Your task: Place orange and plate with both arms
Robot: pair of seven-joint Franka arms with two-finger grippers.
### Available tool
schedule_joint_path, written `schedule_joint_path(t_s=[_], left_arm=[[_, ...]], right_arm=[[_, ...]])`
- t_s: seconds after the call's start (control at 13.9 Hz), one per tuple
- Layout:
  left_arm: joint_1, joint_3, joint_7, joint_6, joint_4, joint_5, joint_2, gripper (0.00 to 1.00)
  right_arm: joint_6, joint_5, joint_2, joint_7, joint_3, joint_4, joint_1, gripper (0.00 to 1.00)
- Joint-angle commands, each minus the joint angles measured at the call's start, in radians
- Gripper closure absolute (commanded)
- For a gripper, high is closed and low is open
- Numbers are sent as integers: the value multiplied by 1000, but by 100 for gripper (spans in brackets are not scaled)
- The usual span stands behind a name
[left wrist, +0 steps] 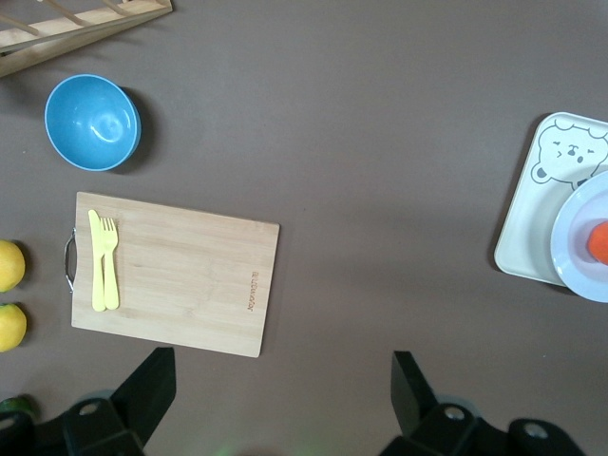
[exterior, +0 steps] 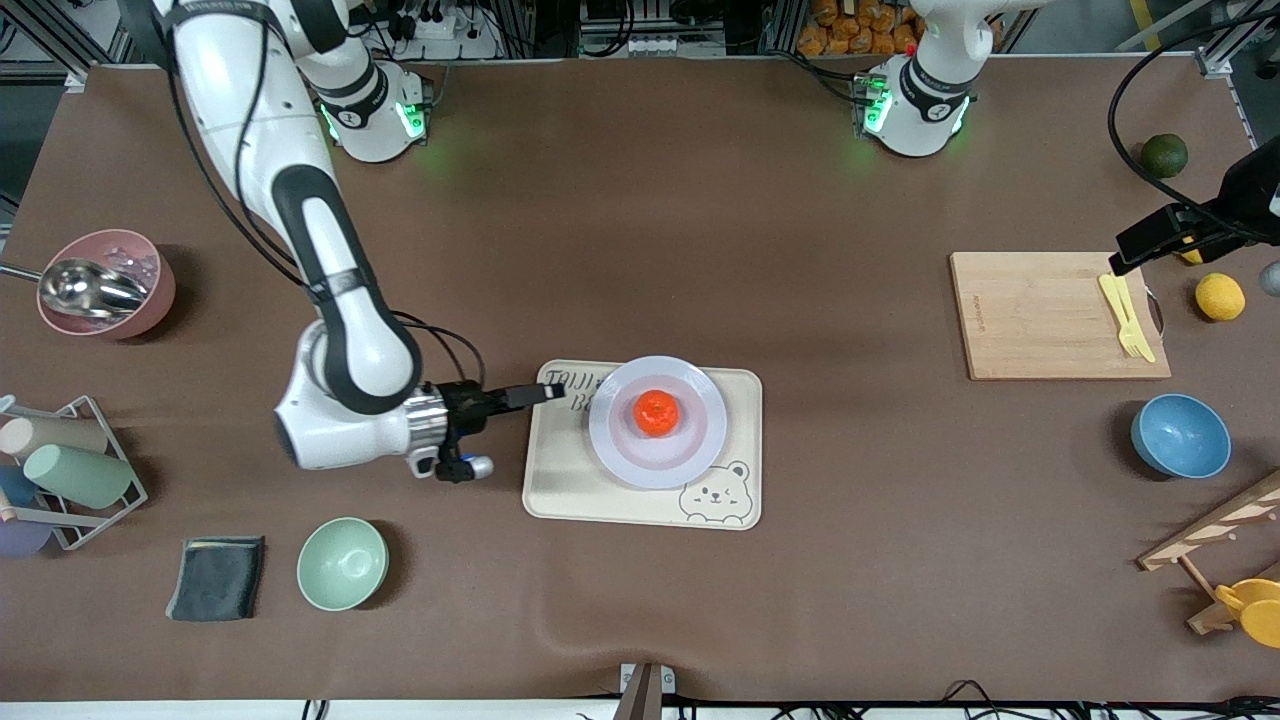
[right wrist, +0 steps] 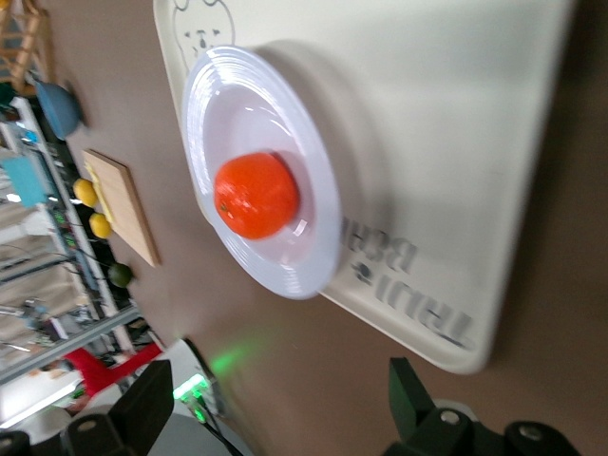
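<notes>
The orange (exterior: 657, 412) sits in the middle of the pale lavender plate (exterior: 612, 443). The plate rests on a cream bear tray (exterior: 560, 485) at the table's middle. My right gripper (exterior: 545, 393) is open and empty, low at the tray's edge toward the right arm's end, apart from the plate. Its wrist view shows the orange (right wrist: 255, 195), the plate (right wrist: 223, 104), the tray (right wrist: 456, 142) and the spread gripper (right wrist: 280, 389). My left gripper (exterior: 1125, 258) is open and empty, high over the cutting board's end. In its wrist view the gripper (left wrist: 280, 380) is spread over bare table, with plate (left wrist: 579, 237) and orange (left wrist: 599, 242) at the frame's edge.
A wooden cutting board (exterior: 1040, 315) carries a yellow fork and knife (exterior: 1127, 315). A lemon (exterior: 1220, 296), a dark green fruit (exterior: 1164, 155) and a blue bowl (exterior: 1180, 436) lie near it. A mint bowl (exterior: 342, 563), dark cloth (exterior: 216, 578), cup rack (exterior: 60, 480) and pink bowl (exterior: 105, 282) are toward the right arm's end.
</notes>
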Motion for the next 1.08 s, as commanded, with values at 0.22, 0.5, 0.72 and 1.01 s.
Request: schedule_joint_path(t_s=[0.22, 0.5, 0.72, 1.01], left_arm=[[-90, 52, -4, 12, -5, 17, 5, 0], [-146, 101, -11, 20, 0, 13, 4, 0], [-146, 98, -6, 20, -3, 17, 5, 0], [-138, 99, 11, 20, 3, 20, 5, 0]], right_arm=[[-145, -330, -234, 0, -84, -50, -64, 0], [-196, -591, -361, -28, -144, -52, -85, 0], [-228, -783, -487, -10, -140, -53, -100, 0], [-236, -867, -579, 116, -24, -52, -200, 0]])
